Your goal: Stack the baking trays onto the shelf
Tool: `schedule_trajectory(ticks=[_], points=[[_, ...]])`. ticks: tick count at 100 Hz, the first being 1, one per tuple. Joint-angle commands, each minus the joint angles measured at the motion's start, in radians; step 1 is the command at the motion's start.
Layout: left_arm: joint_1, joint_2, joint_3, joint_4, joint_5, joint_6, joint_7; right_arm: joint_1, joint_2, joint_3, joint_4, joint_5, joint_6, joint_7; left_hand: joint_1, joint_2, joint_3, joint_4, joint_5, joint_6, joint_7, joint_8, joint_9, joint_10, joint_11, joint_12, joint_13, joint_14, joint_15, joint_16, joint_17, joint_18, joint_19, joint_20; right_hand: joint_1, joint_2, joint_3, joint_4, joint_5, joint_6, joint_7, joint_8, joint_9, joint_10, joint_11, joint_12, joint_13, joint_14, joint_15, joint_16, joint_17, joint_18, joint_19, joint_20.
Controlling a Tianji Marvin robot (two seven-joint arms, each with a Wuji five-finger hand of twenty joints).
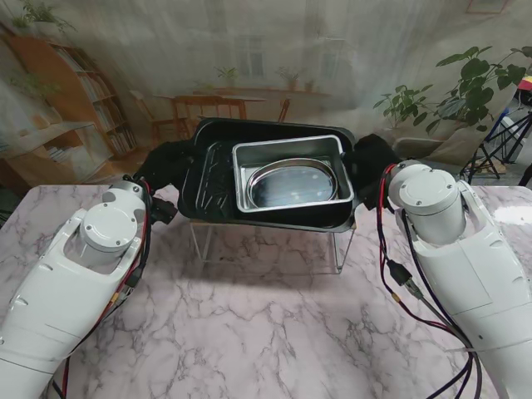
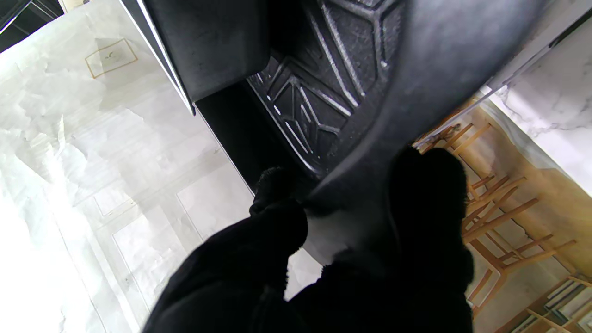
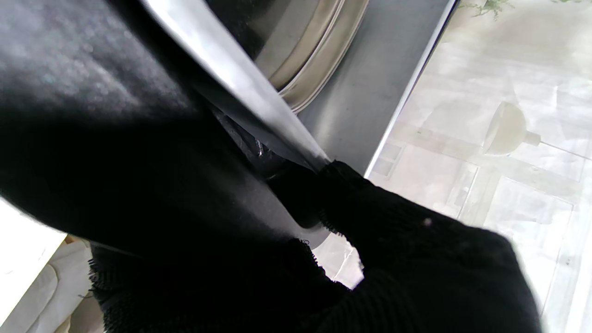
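A large black baking tray (image 1: 212, 170) rests on top of a wire shelf (image 1: 266, 245) at the far middle of the table. Inside it sits a rectangular silver tray (image 1: 246, 179), and in that lies an oval silver tray (image 1: 291, 181). My left hand (image 1: 165, 162), in a black glove, is shut on the black tray's left rim. The left wrist view shows the thumb and fingers (image 2: 277, 203) pinching that rim beside the tray's ribbed floor (image 2: 319, 92). My right hand (image 1: 376, 162), also gloved, is shut on the tray's right rim (image 3: 240, 88).
The marble table (image 1: 266, 332) stretches toward me from the shelf. A printed backdrop of a room stands behind the table. A potted plant (image 1: 465, 91) and a stand are at the far right, off the table.
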Motion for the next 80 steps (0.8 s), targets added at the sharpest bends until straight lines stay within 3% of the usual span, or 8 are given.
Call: schedule_trajectory(ticks=[1,24,39,41,45,51,66,80], points=[[-0.022,-0.053,0.049,-0.046,-0.018,-0.022,-0.04,0.025,-0.058,-0.041,-0.045,0.03,-0.022,0.023,0.059,0.035,-0.034,-0.007,-0.02,-0.032,-0.021,-0.017,0.212,-0.605,0.026,-0.023,-0.009,-0.159,-0.016,0.0,-0.01,-0.244,-0.01,-0.007,0.083,0.063,0.047,0.089,0.076,-0.533,0.133,-0.001,-0.104,-0.277,-0.032,-0.017,0.016,-0.357,-0.066,-0.019,-0.025,-0.332,-0.04,-0.012],[-0.05,-0.066,0.068,0.006,-0.03,0.008,-0.016,0.044,-0.076,-0.052,0.009,0.048,-0.019,-0.021,0.06,0.05,-0.104,-0.009,-0.059,-0.022,-0.059,-0.024,0.145,-0.591,-0.006,-0.028,-0.077,-0.158,-0.057,-0.018,-0.078,-0.24,-0.055,-0.006,0.081,0.106,-0.051,0.076,0.03,-0.521,0.155,-0.048,-0.168,-0.272,-0.032,-0.011,-0.057,-0.332,-0.069,-0.027,-0.086,-0.317,-0.051,-0.005],[-0.057,-0.072,0.075,0.024,-0.043,0.022,-0.007,0.042,-0.082,-0.05,0.023,0.057,-0.012,-0.035,0.06,0.045,-0.189,0.005,-0.086,-0.012,-0.108,-0.026,0.066,-0.579,-0.038,-0.061,-0.146,-0.16,-0.11,-0.053,-0.146,-0.23,-0.101,0.004,0.06,0.152,-0.197,0.074,-0.021,-0.52,0.163,-0.094,-0.222,-0.279,-0.049,-0.014,-0.148,-0.316,-0.076,-0.04,-0.165,-0.296,-0.08,0.01],[-0.058,-0.072,0.076,0.025,-0.044,0.023,-0.007,0.041,-0.082,-0.049,0.024,0.06,-0.011,-0.036,0.06,0.046,-0.205,0.011,-0.088,-0.011,-0.121,-0.02,0.044,-0.556,-0.036,-0.103,-0.157,-0.161,-0.117,-0.065,-0.157,-0.232,-0.112,0.014,0.05,0.158,-0.21,0.08,-0.027,-0.52,0.158,-0.097,-0.234,-0.281,-0.053,-0.015,-0.168,-0.314,-0.078,-0.041,-0.186,-0.286,-0.086,0.013],[-0.059,-0.072,0.077,0.027,-0.044,0.023,-0.007,0.039,-0.083,-0.048,0.025,0.064,-0.008,-0.038,0.06,0.048,-0.236,0.014,-0.093,-0.008,-0.137,-0.017,0.013,-0.554,-0.039,-0.145,-0.18,-0.16,-0.132,-0.079,-0.182,-0.226,-0.13,0.022,-0.007,0.167,-0.229,0.103,-0.034,-0.52,0.136,-0.094,-0.256,-0.285,-0.065,-0.021,-0.208,-0.312,-0.084,-0.044,-0.225,-0.276,-0.101,0.019],[-0.057,-0.072,0.077,0.024,-0.046,0.024,-0.009,0.036,-0.087,-0.044,0.025,0.075,-0.008,-0.047,0.06,0.053,-0.305,0.036,-0.102,-0.004,-0.154,-0.011,-0.047,-0.54,-0.065,-0.172,-0.228,-0.157,-0.159,-0.098,-0.235,-0.207,-0.163,0.026,-0.071,0.182,-0.222,0.152,-0.039,-0.523,0.056,0.0,-0.288,-0.29,-0.102,-0.037,-0.262,-0.309,-0.105,-0.058,-0.279,-0.27,-0.133,0.041],[-0.057,-0.071,0.077,0.027,-0.044,0.032,-0.012,0.026,-0.09,-0.034,0.02,0.093,-0.006,-0.055,0.0,0.076,-0.388,0.083,-0.14,-0.005,-0.219,-0.012,-0.155,-0.536,-0.14,-0.234,-0.329,-0.158,-0.231,-0.149,-0.359,-0.177,-0.245,0.026,-0.205,0.18,-0.256,0.154,-0.109,-0.551,-0.017,-0.005,-0.364,-0.322,-0.218,-0.087,-0.389,-0.328,-0.238,-0.12,-0.433,-0.234,-0.252,0.005],[-0.055,-0.063,0.073,0.024,-0.051,0.039,-0.046,0.019,-0.088,-0.025,0.014,0.095,0.003,-0.054,-0.103,0.137,-0.469,0.099,-0.3,-0.052,-0.369,-0.116,-0.342,-0.563,-0.237,-0.31,-0.459,-0.185,-0.324,-0.213,-0.491,-0.192,-0.374,0.005,-0.312,0.187,-0.302,0.155,-0.16,-0.588,-0.04,-0.022,-0.408,-0.355,-0.293,-0.118,-0.469,-0.336,-0.369,-0.184,-0.53,-0.221,-0.362,-0.052]])
